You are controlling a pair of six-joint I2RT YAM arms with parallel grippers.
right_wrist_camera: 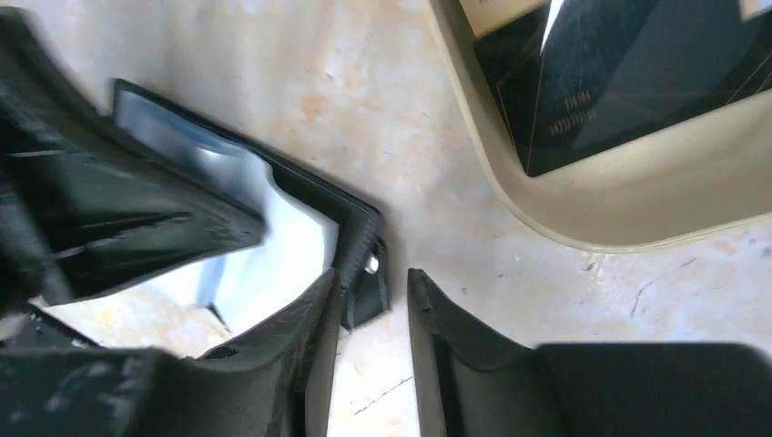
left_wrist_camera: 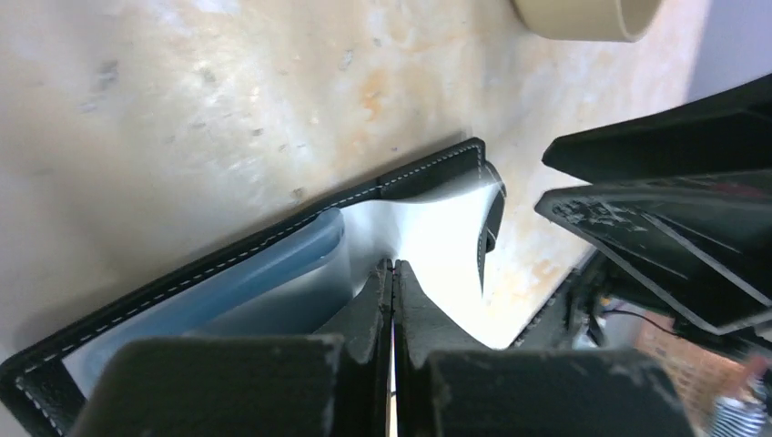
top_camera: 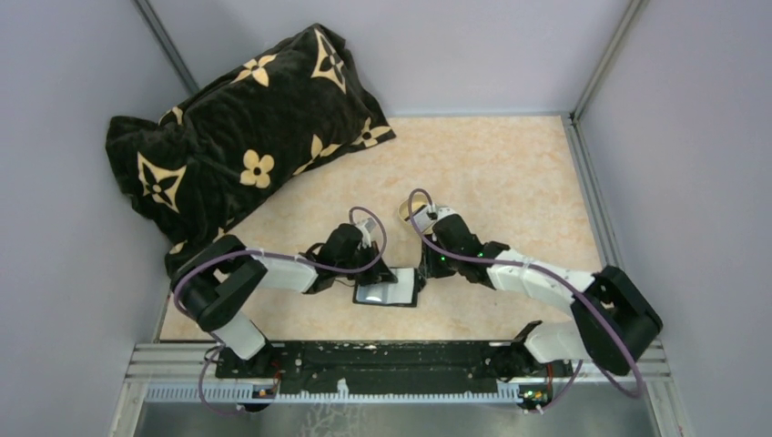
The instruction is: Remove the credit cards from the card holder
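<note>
Marbled desk (top_camera: 510, 173); cards (left_wrist_camera: 228, 282) look thin, slick, so pinch an edge; left tool (left_wrist_camera: 393, 267) closed, pressing holder (top_camera: 390, 289); right tool (right_wrist_camera: 373, 278) part-open, empty.

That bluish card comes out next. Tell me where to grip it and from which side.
Grip the bluish card by its exposed rounded end, toward the middle of the card holder. The rest lies flat along the stitched edge, seemingly tucked in, so come from the holder's middle with the right gripper; the shut left gripper rests on the holder.
</note>
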